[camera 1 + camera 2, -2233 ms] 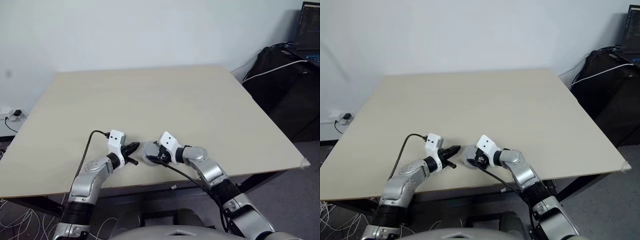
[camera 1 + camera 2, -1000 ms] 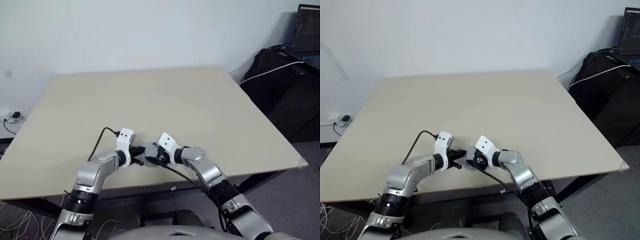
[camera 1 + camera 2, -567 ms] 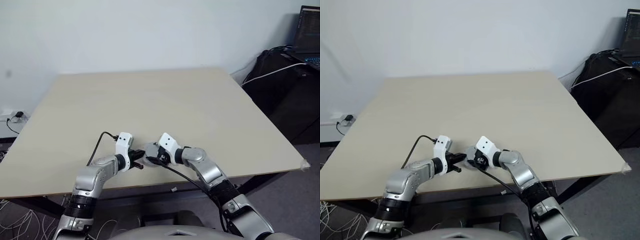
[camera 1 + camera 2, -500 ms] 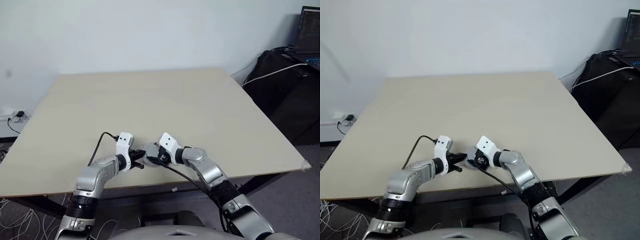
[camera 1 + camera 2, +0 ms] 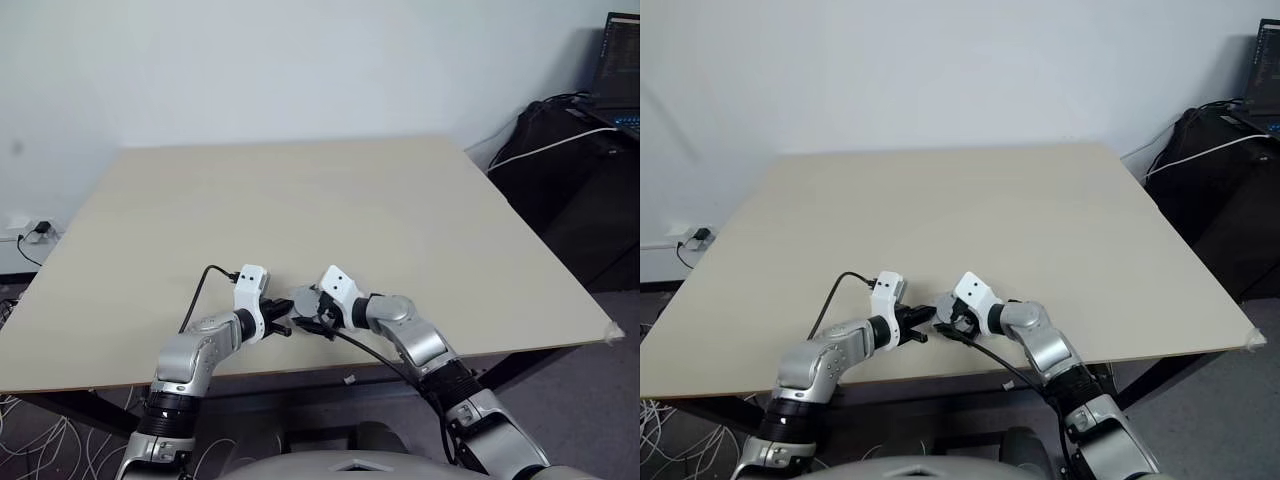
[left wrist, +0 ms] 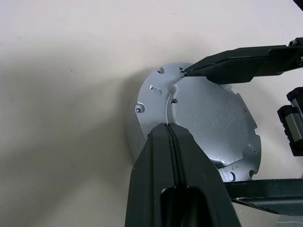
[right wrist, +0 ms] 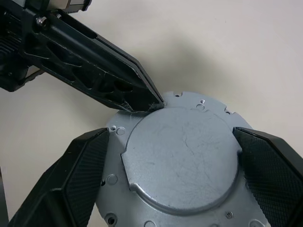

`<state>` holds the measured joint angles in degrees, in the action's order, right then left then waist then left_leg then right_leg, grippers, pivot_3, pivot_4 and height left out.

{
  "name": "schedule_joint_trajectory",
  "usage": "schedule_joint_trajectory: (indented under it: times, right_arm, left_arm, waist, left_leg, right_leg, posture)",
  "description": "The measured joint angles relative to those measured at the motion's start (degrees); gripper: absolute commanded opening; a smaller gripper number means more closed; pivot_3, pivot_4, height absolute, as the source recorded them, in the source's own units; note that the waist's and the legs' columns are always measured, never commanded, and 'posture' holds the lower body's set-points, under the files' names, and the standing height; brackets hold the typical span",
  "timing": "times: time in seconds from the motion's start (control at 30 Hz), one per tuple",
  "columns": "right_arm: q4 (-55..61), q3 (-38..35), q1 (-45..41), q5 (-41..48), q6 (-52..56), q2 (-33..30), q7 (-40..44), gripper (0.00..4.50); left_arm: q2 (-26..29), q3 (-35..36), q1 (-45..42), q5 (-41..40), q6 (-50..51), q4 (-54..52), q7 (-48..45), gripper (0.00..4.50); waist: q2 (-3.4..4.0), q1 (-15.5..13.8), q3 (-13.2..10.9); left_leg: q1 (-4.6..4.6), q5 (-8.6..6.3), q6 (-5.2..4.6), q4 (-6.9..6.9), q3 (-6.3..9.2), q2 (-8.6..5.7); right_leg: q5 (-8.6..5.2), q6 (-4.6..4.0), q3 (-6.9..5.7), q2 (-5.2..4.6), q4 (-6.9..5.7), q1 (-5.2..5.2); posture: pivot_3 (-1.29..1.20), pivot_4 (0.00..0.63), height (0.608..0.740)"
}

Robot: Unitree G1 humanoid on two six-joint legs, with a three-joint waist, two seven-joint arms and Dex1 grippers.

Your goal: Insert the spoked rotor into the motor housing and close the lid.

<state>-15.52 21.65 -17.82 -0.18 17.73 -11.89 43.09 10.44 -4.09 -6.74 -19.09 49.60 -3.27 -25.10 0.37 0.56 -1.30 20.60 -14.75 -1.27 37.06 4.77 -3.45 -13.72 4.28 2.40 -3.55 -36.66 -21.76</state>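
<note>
Right wrist view: lid [image 7: 182, 156] cropped only at bottom edge

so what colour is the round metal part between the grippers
Plain silvery-grey metal part, clearest in the right wrist view.

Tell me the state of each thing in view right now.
Round silvery part: lying on the table, plain raised face up.
Left gripper: fingers shut, tip at the part's rim.
Right gripper: fingers open, one on each side of the part.
Laptop: screen lit.
</note>
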Motion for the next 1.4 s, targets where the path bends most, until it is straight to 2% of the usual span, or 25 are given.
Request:
schedule_joint_trajectory:
  times: [0.17,0.33,0.43,0.57,0.8,1.1,1.4]
  right_arm:
    - [1.4,-1.9,0.4,2.6,1.1,-0.4,0.8,4.45]
    - [6.7,-7.3,0.2,7.2,3.0,-1.3,0.7,4.45]
    - [9.7,-9.6,0.6,9.9,6.1,-2.2,0.8,4.45]
    - [14.5,-13.5,2.6,14.8,15.1,-3.5,-0.3,4.45]
    - [20.0,-24.9,5.5,22.6,36.3,2.4,-14.0,4.45]
    - [20.9,-33.7,4.8,26.4,51.8,10.0,-28.1,4.45]
    - [17.7,-34.6,3.4,28.4,56.9,10.5,-28.8,4.45]
  left_arm:
    - [0.1,0.0,0.0,0.0,0.0,-0.1,-0.1,0.0]
    - [0.1,0.0,0.0,0.0,0.0,-0.1,-0.3,0.0]
    - [0.1,-0.1,0.0,0.0,0.0,-0.1,-0.5,0.0]
    - [0.1,-0.4,-0.1,0.0,0.0,-0.1,-0.6,0.0]
    - [0.1,-0.8,-0.3,0.0,-0.1,-0.1,-0.9,0.0]
    - [0.3,-1.1,-0.3,0.0,-0.1,0.0,-1.2,0.0]
    - [0.3,-1.1,-0.3,0.0,-0.1,0.1,-1.2,0.0]
  waist:
    - [0.01,0.0,0.0]
    - [0.01,0.0,-0.1]
    - [0.01,-0.1,-0.1]
    - [0.01,-0.3,-0.1]
    - [0.05,-0.8,0.0]
    - [0.27,-0.9,0.0]
    - [0.44,-0.7,0.0]
  left_leg:
    - [0.04,0.0,0.0,-0.02,0.04,0.0]
    - [0.07,-0.01,0.01,-0.03,0.07,0.0]
    - [0.12,-0.01,0.0,-0.04,0.1,0.0]
    - [0.21,-0.02,-0.01,-0.07,0.17,0.0]
    - [0.38,-0.03,-0.01,-0.13,0.21,0.0]
    - [0.53,-0.06,-0.07,-0.18,0.21,-0.03]
    - [0.54,-0.07,-0.08,-0.18,0.21,-0.04]
  right_leg:
    - [0.0,0.01,-0.03,0.0,0.05,-0.01]
    - [-0.01,0.02,-0.07,-0.02,0.09,-0.01]
    - [-0.01,0.02,-0.1,-0.03,0.14,-0.02]
    - [0.0,0.02,-0.17,-0.05,0.28,-0.01]
    - [0.0,0.02,-0.17,-0.09,0.33,-0.17]
    - [0.06,0.1,-0.22,-0.1,0.58,-0.22]
    - [0.08,0.14,-0.26,-0.09,0.63,-0.2]
  posture:
    - [0.0,0.0,0.74]
    - [0.0,0.0,0.74]
    - [0.0,0.0,0.74]
    - [0.0,0.0,0.74]
    - [0.0,0.0,0.74]
    - [0.0,0.0,0.74]
    - [0.0,0.0,0.74]
